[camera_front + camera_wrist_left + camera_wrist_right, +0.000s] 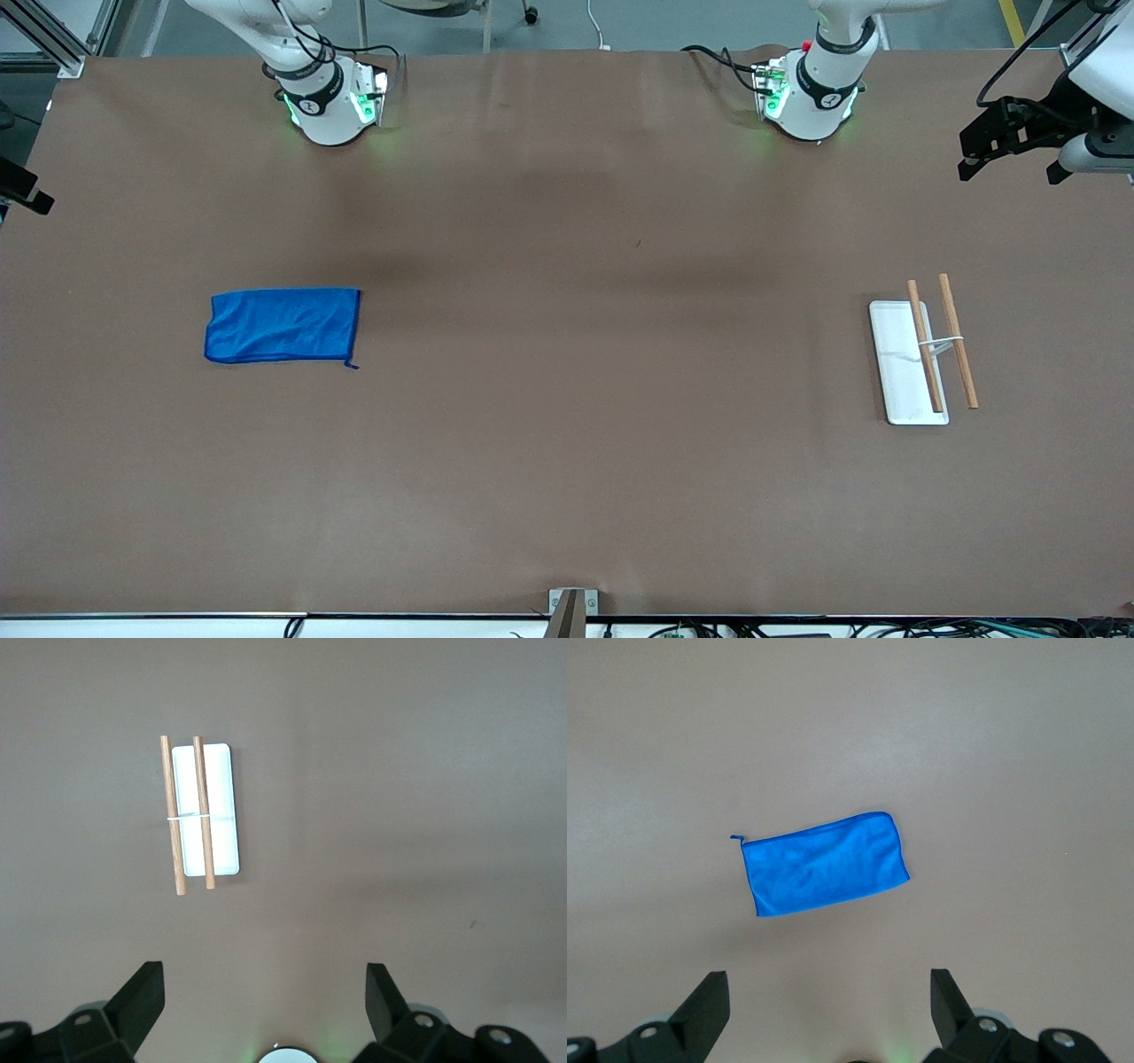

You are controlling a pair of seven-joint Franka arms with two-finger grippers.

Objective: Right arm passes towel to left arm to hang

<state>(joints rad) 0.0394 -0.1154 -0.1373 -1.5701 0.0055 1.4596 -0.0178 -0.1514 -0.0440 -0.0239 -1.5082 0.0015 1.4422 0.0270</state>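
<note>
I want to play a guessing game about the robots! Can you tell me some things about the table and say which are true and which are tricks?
1. The blue towel lies flat on the table. True.
2. The right gripper is holding the towel. False: its fingers are open and empty, high above the towel.
3. Two wooden bars stand over a white tray. True.
4. The towel hangs on the bars. False: it lies toward the right arm's end, apart from them.
5. The left gripper is open above the tray. True.

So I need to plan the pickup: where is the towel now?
The towel lies flat on the table toward the right arm's end, untouched, nearer the front camera than that arm's base; the right wrist view shows it below.
</note>
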